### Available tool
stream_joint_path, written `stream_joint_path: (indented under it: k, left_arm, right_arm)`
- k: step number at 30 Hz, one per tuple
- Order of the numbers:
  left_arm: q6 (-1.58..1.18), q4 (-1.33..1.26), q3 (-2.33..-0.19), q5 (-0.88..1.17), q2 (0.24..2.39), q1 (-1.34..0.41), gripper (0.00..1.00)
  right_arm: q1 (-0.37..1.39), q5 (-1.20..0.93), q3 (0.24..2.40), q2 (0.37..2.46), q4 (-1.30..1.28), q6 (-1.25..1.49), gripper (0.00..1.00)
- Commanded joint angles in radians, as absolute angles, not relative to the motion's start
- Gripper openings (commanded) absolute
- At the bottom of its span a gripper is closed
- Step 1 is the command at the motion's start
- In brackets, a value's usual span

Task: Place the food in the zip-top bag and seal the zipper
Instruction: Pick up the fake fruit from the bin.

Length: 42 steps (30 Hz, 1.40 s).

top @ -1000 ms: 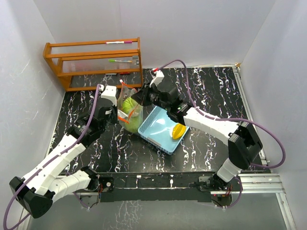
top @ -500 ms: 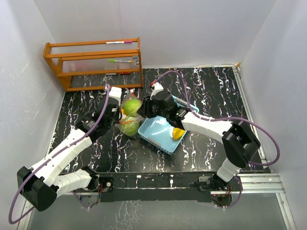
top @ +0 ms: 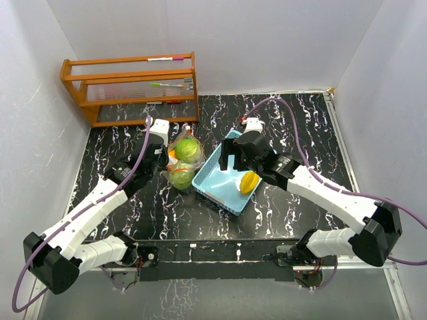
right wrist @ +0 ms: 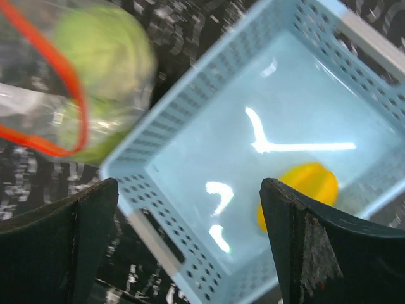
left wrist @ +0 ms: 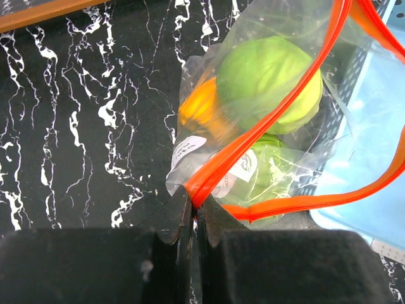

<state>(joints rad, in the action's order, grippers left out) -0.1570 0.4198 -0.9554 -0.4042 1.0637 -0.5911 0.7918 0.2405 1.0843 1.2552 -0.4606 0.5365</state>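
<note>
The left pincer (left wrist: 193, 212) clenches the zipper (left wrist: 272, 114) of the zip-top bag (top: 180, 163), which lies beside the blue tray (top: 217, 177) with green food (left wrist: 269, 82) inside. The right pincer (right wrist: 190, 212) hangs released above that tray, which holds a yellow piece (top: 248, 181).

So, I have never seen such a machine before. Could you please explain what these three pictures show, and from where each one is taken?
These are two robot arms, bolted at the near edge of a black marbled table. The wide picture comes from a fixed camera above and behind them. The other two come from a small camera on each wrist. The left gripper is shut on the red zipper of a clear zip-top bag, which holds two green toy fruits and an orange piece. The right gripper is open, holds nothing, and hangs over a light blue tray, where one yellow piece lies. At the back stands a wooden rack.
</note>
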Motion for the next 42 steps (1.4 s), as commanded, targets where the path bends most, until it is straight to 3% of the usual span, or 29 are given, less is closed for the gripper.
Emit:
stream_joint_path:
  k: [1,10,21,23,29,34,36,42]
  left_arm:
    - [-0.171,0.389,-0.989,-0.373,1.031,-0.585,0.0]
    - [-0.177,0.385,-0.975,-0.345,0.998,-0.585,0.0]
    - [-0.178,0.378,-0.963,-0.329,0.996,-0.585,0.0]
    - [-0.179,0.378,-0.962,-0.327,0.997,-0.584,0.0]
    - [-0.178,0.38,-0.959,-0.337,0.998,-0.585,0.0]
    - [-0.177,0.376,-0.958,-0.338,1.002,-0.586,0.0]
    - [-0.175,0.376,-0.959,-0.335,1.007,-0.585,0.0]
    - [-0.172,0.38,-0.967,-0.336,1.015,-0.585,0.0]
  right_arm:
    - [0.796,0.356,1.059,1.319,-0.635,0.585,0.99]
    - [0.782,0.502,1.133,1.549,-0.7,0.712,0.99]
    - [0.777,0.538,1.111,1.7,-0.715,0.839,1.0]
    - [0.777,0.519,1.113,1.718,-0.694,0.838,0.94]
    - [0.779,0.478,1.121,1.724,-0.67,0.813,0.5]
    - [0.779,0.478,1.112,1.65,-0.638,0.788,0.25]
    - [0.782,0.469,1.117,1.609,-0.625,0.762,0.19]
    - [0.829,0.257,1.133,1.415,-0.472,0.531,0.17]
